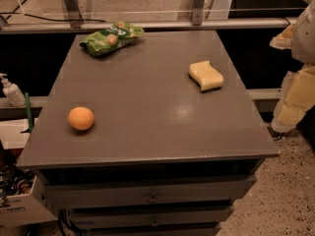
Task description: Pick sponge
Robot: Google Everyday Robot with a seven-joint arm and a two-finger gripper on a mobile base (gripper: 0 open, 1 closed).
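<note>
The pale yellow sponge (206, 75) with wavy sides lies flat on the grey cabinet top (147, 107), at the right side toward the back. My gripper (294, 95) is at the frame's right edge, beyond the cabinet's right edge, to the right of the sponge and apart from it. Its pale yellow blocky fingers (298, 92) hang there with nothing between them that I can see.
An orange ball (81, 118) sits at the front left of the top. A green snack bag (111, 37) lies at the back left. A white pump bottle (11, 91) stands on a ledge left of the cabinet. Drawers (152, 195) face me below.
</note>
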